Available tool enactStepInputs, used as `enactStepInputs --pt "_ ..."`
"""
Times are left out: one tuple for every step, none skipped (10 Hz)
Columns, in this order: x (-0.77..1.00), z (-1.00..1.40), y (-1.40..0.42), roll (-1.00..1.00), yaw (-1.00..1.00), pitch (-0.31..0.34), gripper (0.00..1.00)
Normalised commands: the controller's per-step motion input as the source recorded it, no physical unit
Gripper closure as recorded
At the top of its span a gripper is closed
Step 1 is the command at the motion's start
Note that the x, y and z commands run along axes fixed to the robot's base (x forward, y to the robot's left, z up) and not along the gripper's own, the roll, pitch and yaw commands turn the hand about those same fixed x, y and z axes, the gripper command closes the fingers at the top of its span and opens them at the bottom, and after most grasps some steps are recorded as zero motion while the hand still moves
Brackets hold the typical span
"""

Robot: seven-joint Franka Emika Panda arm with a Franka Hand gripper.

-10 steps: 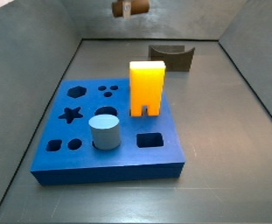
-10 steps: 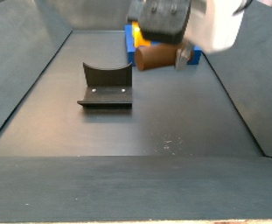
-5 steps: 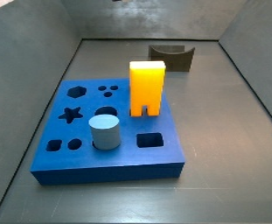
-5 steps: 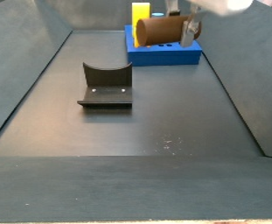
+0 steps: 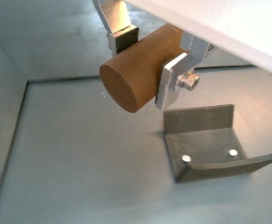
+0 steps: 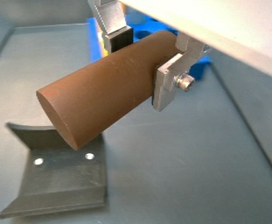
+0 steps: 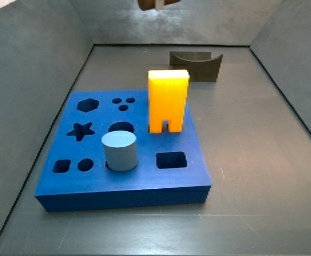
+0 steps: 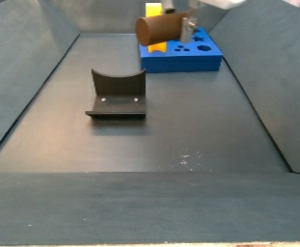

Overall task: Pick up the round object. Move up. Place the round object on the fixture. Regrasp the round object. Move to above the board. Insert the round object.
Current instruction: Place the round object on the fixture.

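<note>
Gripper (image 6: 144, 54) high above floor, round object (image 6: 103, 90) between fingers (image 6: 169, 80); fixture (image 6: 59, 177) below.

The round object (image 6: 103, 89) looked like matt brown wood, clamped above the fixture (image 6: 59, 175) by the gripper (image 6: 144, 57) with shiny metal fingers (image 6: 170, 80).

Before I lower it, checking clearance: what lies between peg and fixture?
Nothing; a wrist view shows bare floor between the pincer-held peg and fixture.

Round object (image 6: 97, 87) — brown body, lighter tan end face; clamped between the tool's (image 6: 149, 54) silver plates, high above the floor. Fixture (image 8: 116, 95) — dark olive-brown. Board (image 7: 124, 150) — blue. Tall block (image 7: 167, 100) — orange-yellow. Cylinder (image 7: 120, 151) — pale grey-blue.
</note>
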Motion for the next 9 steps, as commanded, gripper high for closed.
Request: enactStepInputs --pt "1.0 -0.09 -0.29 0.02 1.0 -0.015 1.0" --pt "1.0 -0.09 -0.27 0.02 1.0 -0.01 1.0" --pt "1.0 -0.08 -0.22 0.02 1.0 -0.006 1.0" --pt "1.0 -0.08 -0.2 0.02 1.0 -0.004 1.0" --pt "1.0 -0.07 -0.16 0.02 1.0 0.002 1.0" --pt "1.0 -0.07 -0.14 0.03 1.0 0.008 1.0" --pt "1.0 -0.06 -0.12 0.03 1.0 0.014 1.0" --pt "0.97 -0.06 -0.09 0.03 1.0 0.022 1.0" --pt "0.83 -0.05 -0.05 0.04 1.0 0.037 1.0"
